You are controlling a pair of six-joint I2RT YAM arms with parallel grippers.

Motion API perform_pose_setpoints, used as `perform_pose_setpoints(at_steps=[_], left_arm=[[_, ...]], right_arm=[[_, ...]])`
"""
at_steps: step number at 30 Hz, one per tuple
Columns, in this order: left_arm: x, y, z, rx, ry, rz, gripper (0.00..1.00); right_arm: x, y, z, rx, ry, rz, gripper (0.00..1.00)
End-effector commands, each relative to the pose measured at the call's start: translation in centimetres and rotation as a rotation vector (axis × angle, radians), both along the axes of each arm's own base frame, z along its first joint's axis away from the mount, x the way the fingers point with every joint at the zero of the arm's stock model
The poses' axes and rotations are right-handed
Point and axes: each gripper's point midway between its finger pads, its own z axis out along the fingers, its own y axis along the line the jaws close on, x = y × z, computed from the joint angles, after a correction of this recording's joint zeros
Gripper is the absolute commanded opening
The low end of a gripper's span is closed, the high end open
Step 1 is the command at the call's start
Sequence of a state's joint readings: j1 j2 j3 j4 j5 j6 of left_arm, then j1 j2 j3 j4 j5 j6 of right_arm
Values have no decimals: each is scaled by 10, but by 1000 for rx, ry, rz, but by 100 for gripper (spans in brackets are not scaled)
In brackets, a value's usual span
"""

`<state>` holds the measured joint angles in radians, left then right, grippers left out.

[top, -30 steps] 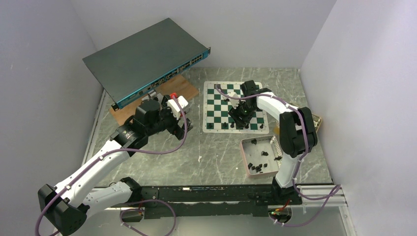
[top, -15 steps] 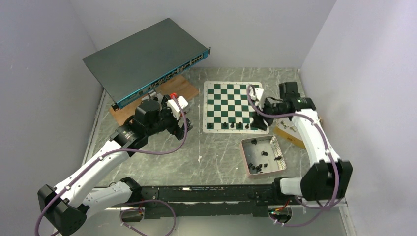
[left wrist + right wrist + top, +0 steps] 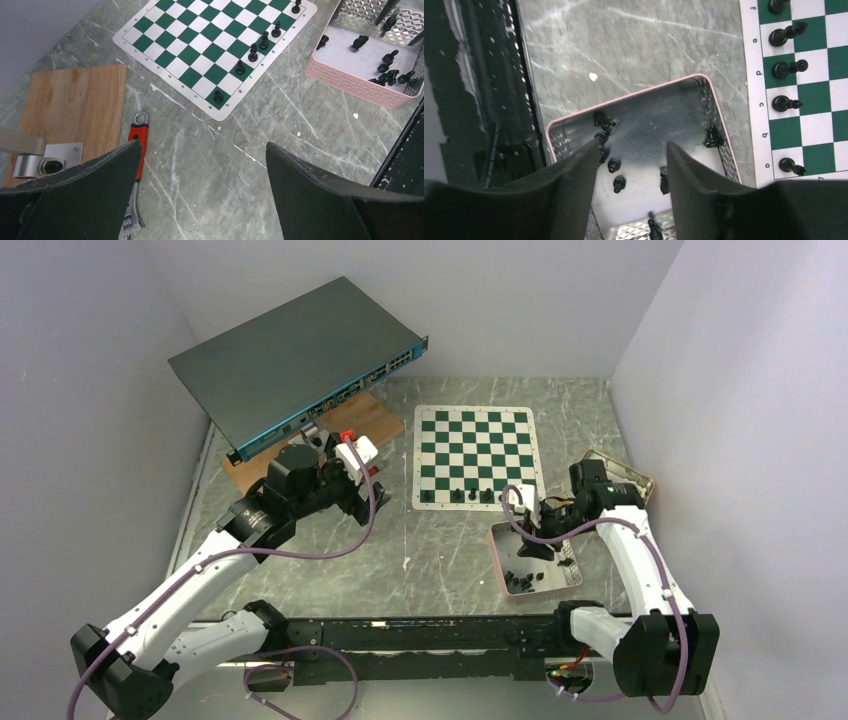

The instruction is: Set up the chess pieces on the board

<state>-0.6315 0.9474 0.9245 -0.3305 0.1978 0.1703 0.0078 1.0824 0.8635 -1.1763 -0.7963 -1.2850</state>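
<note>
1. While the left arm reaches forward from its base with the elbow low, the left gripper (image 3: 202,145) hangs above bare table. Its fingers are spread wide and nothing lies between them.
2. The right arm is folded inward. The right gripper (image 3: 634,145) points down over the tray (image 3: 644,92), its jaws parted and empty.
3. That pink-rimmed metal tray sits just beside the near right corner of the board (image 3: 475,440). It holds loose chess pieces (image 3: 614,164), scattered, most of them toward its near end.
4. Several more black pieces stand upright in a line along the board's near row, one to a square.
5. The table (image 3: 430,550) is grey-green marbled stone. A red-handled wrench (image 3: 136,145) lies on it beside a wooden slab (image 3: 70,100). A dark network switch (image 3: 290,360) leans tilted over that slab. Pale walls enclose three sides.
</note>
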Motion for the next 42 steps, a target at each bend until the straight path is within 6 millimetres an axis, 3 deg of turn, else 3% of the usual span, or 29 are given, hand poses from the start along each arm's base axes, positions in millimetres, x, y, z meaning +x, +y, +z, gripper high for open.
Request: perform_pose_setpoints(at_steps=[1,4,6,9,14,21,30,35,42], left_arm=[[-3,-2,16,-43,-36,-18,100],[-3,-2,16,-41,-38,-17,100],[-3,-1,16,-39,-38,-16,100],[-3,-1,15,-37,-35,-15,100],[-3,-2,14,-39,-34,-20,100],[-4,-2,16,-40,-38,-23,100],[-5,-3,16,-42,-36,-30,100],[-4,-3,16,-41,-38,-29,100],[-5,-3,15,-41,-36,-33,100]], right_arm=[[6,-12,-21,-84,-79,63,48],[7,-15,-36,-101,-79,62,34],[8,-15,-40,-103,-93,62,30],[11,-24,-47,-160,-102,64,29],[7,-58,-72,-319,-49,54,30],[18,-76,-83,-311,-61,27,33],[22,-66,-92,-232,-78,114,38],[25,-59,-91,-188,-90,145,47],[29,-61,-99,-190,-63,127,45]])
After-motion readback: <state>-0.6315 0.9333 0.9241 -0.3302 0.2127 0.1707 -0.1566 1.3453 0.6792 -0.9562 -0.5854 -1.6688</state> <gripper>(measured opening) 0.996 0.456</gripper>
